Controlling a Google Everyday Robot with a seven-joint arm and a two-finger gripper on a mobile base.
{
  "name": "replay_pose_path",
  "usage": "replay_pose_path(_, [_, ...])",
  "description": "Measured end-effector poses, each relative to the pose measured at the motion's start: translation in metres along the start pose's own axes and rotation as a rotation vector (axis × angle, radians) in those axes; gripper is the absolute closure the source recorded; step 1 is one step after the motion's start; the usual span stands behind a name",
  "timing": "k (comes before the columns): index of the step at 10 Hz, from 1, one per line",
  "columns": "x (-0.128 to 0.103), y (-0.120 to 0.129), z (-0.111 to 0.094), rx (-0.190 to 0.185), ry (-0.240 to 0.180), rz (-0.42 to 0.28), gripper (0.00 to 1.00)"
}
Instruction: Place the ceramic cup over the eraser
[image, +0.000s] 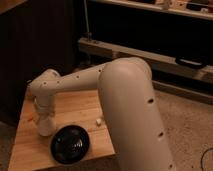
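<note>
The claw (45, 125) hangs low over the tabletop (75, 107), clenched, just beside the black bowl (70, 145). I can see the eraser; it sits to the right of the claw.

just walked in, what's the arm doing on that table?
The robot's single arm reaches down over the left side of the wooden table. Its gripper is above the tabletop with jaws shut, right beside the black bowl. I can't tell whether it holds anything. The eraser is in sight.
</note>
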Motion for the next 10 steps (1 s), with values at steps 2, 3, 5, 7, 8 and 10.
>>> replay_pose_path(2, [-0.006,0.003,-0.037,-0.004,-0.017,-0.024,1.00])
replay_pose_path(3, [-0.010,0.004,-0.045,-0.012,-0.028,-0.034,1.00])
replay_pose_path(5, [-0.026,-0.004,-0.054,-0.021,-0.079,-0.045,1.00])
replay_pose_path(7, [-0.060,-0.010,-0.061,-0.016,-0.134,-0.038,1.00])
replay_pose_path(8, [-0.080,-0.016,-0.068,-0.006,-0.154,-0.026,1.00])
replay_pose_path(10, [-0.114,-0.041,-0.088,0.035,-0.187,0.008,1.00])
